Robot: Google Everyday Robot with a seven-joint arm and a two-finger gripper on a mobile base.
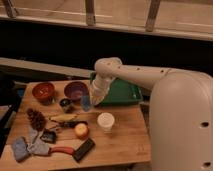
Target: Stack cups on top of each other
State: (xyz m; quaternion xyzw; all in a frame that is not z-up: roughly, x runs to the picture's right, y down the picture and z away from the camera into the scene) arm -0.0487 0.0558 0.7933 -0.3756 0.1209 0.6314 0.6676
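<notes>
Gripper [93, 99] hangs at frame centre just beside the small light blue plastic cup [86, 104]; whether it grips cannot be told. That cup is upright, long axis vertical. 1 cream tapered plastic cup [105, 121] stands lower right of it, mouth up.

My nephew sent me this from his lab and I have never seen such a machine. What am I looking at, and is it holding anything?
The white shape at the picture's right is part of a robot's arm, which reaches out over a wooden table. One camera looks down on the scene; where it is mounted is unknown. The arm's tip, the end effector, is right at a light blue cup; whether it grips it I cannot tell. A white cup stands apart, nearer the front. Nearby: an orange bowl, a purple bowl, a small dark cup, a pinecone and a green tray.
</notes>
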